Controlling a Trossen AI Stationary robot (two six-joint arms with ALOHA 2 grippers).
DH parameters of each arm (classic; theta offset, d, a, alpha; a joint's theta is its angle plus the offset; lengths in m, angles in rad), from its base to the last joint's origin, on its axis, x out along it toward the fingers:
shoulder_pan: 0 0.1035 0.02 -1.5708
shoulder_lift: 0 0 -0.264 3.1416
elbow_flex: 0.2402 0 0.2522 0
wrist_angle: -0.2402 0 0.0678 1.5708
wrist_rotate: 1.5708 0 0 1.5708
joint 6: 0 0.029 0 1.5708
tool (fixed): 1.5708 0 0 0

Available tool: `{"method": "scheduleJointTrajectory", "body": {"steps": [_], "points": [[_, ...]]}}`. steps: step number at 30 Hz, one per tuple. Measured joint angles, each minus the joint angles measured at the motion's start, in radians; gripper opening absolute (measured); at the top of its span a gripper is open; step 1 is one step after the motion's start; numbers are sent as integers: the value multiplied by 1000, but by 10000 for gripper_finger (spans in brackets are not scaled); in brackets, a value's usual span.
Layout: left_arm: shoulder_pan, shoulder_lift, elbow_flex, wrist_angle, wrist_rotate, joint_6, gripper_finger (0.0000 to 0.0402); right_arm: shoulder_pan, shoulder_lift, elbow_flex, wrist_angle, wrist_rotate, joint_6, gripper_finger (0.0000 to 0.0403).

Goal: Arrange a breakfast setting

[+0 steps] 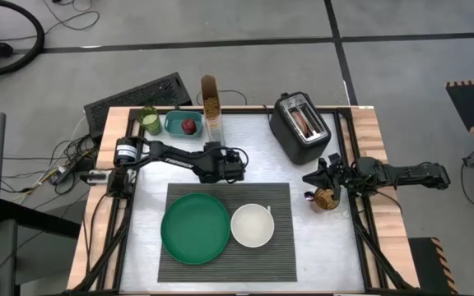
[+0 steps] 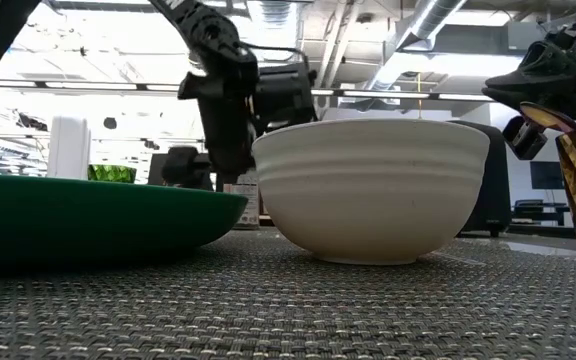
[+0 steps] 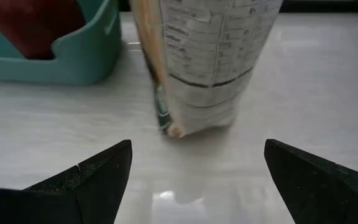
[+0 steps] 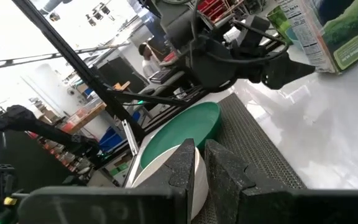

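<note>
On ribbed placemat (image 1: 280, 248) — green plate (image 1: 195, 228); white bowl (image 1: 252, 225)

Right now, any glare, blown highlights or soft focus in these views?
Low view: ceiling lights behind are blown out, white bowl sharp, placemat foreground soft. Left wrist view: glare patch on the table, cereal bag blurry. Right wrist view: bright background washed out.

The tall cereal pouch (image 3: 207, 62) standing at about twelve o'clock on the table carries a printed nutrition panel with ruled lines, but its rows of small print cannot be made out. In the right wrist view the same kind of panel shows on the pouch, equally unreadable. No other text can be read.
</note>
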Motion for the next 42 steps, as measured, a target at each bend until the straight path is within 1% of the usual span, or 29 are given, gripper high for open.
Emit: {"method": "scheduleJointTrajectory", "body": {"steps": [2, 6, 9, 12, 14, 17, 20, 24, 26, 29, 39, 42], "points": [[4, 0, -28, 80, -21, 30, 350, 0, 0, 0, 0, 0, 0, 68], [15, 0, -77, 228, -99, 111, 350, 0, 0, 0, 0, 1, 1, 68], [38, 0, -96, 301, -113, 188, 350, 0, 0, 0, 0, 1, 3, 68], [54, 0, -129, 379, -151, 256, 350, 0, 0, 0, 1, 2, 3, 68], [65, 0, -147, 403, -170, 275, 350, 0, 0, 0, 2, 3, 4, 68], [83, 0, -167, 418, -171, 276, 350, 0, 0, 0, 7, 2, 16, 68], [97, 0, -205, 478, -175, 308, 347, 0, 0, 0, 12, 2, 40, 68], [114, 0, -250, 544, -181, 348, 330, 0, 0, 0, 14, 2, 51, 68], [122, 0, -265, 559, -180, 348, 313, 0, 0, 0, 14, 2, 71, 68], [131, 0, -275, 560, -176, 340, 275, 0, 0, 0, 15, 2, 75, 68], [155, 0, -276, 570, -190, 412, 119, 0, 0, 0, 7, 2, 75, 68], [146, 0, -276, 579, -187, 412, 92, 1, 0, 0, 7, 2, 75, 68]]}}
